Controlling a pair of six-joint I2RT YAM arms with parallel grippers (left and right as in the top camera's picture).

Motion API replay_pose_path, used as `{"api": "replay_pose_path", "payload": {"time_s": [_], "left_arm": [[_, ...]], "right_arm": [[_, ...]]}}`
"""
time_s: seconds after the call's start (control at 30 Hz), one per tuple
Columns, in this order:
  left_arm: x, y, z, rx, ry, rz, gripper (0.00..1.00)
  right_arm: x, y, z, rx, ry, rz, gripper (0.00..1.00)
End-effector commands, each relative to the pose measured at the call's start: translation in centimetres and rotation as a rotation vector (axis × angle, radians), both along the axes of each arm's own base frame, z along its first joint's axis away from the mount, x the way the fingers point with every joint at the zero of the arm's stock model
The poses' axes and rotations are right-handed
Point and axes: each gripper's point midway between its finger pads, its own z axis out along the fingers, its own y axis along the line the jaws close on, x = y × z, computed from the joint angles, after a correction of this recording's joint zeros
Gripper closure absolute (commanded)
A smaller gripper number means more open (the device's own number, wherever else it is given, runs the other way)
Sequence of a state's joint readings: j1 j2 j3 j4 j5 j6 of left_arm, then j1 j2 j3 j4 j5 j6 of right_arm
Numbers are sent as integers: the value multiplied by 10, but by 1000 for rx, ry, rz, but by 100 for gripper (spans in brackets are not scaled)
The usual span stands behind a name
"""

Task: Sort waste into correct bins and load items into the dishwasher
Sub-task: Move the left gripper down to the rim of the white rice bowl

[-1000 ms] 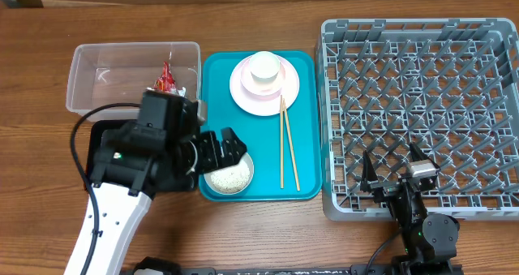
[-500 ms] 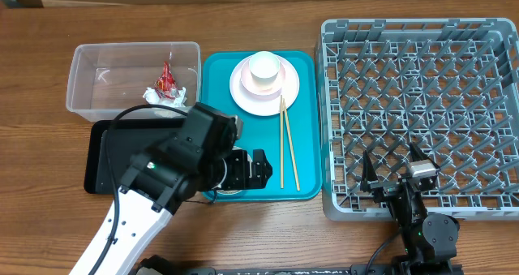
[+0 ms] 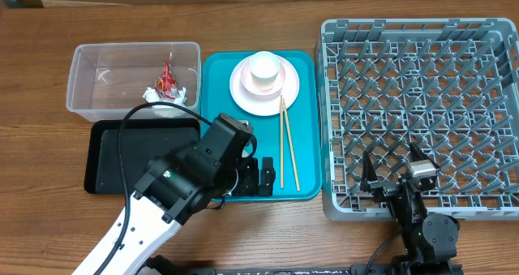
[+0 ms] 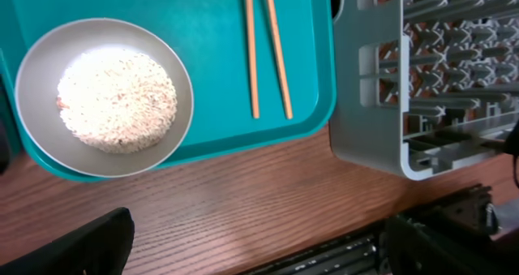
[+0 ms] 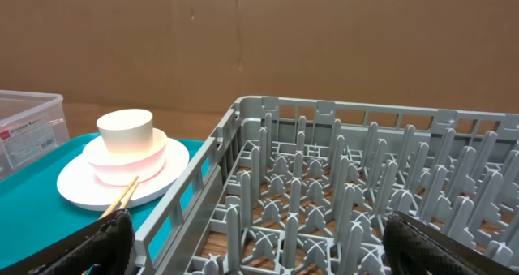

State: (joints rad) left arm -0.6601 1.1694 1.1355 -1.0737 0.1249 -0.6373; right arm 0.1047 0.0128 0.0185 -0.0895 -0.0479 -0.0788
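Note:
A grey bowl (image 4: 34, 68) of rice (image 4: 117, 96) sits at the front left of the teal tray (image 3: 217, 105); in the overhead view my left arm hides it. Wooden chopsticks (image 3: 285, 145) lie on the tray and also show in the left wrist view (image 4: 263, 48). A white cup (image 3: 263, 68) stands on the pink plate (image 3: 242, 97). The red wrapper (image 3: 167, 79) and white tissue (image 3: 155, 94) lie in the clear tub (image 3: 109, 92). My left gripper (image 3: 256, 178) is open and empty over the tray's front edge, to the right of the bowl. My right gripper (image 3: 393, 174) is open at the rack's front.
The black tray (image 3: 122, 149) lies in front of the tub, left of the teal tray. The grey dish rack (image 3: 328, 113) fills the right side and holds nothing; its corner shows in the left wrist view (image 4: 422, 72). The teal tray's front edge is below the left gripper.
My left arm has swung right, from over the black tray and rice bowl to the teal tray's front edge. The right arm has not moved.

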Motion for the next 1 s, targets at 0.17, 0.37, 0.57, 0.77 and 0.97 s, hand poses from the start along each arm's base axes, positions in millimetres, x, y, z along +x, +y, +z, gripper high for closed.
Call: {"api": "replay_pose_path", "payload": {"time_s": [0.17,0.37,0.57,0.77,0.97], "left_arm": [[9,2,3,24,-36,29,0],[7,3,-22,97,53,26,70],[-2,-5,-42,147,130,-16,96],[0,-28,-38,178,0,-82,83],[13,-42,-32,134,-65,-65,96]], "right_arm": [[0,-1,-1,1,-6,-7,0],[0,-1,-1,1,-6,-7,0],[0,-1,-1,1,-6,-7,0],[0,-1,-1,1,-6,-7,0],[0,-1,-1,1,-6,-7,0]]}}
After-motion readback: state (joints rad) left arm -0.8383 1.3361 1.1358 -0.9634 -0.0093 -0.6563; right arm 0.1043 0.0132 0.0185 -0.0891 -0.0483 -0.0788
